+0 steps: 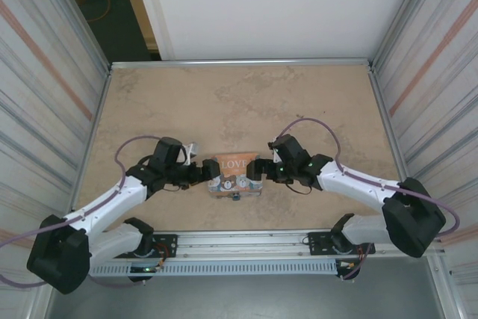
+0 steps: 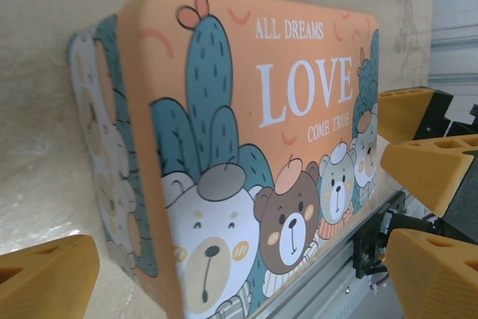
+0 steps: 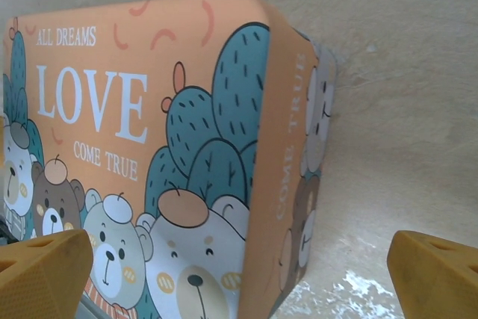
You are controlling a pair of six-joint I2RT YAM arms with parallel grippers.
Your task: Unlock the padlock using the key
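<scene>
My left gripper (image 1: 207,173) and right gripper (image 1: 256,172) face each other across a rectangular orange-and-teal tin box (image 1: 234,174) printed with "LOVE" and cartoon bears. One sits at each end, yellow-orange fingers (image 2: 45,278) spread wide. The tiny dark blue padlock (image 1: 235,197) sits between the two grippers, a little in front of their fingertips, at the tin's near edge.
</scene>
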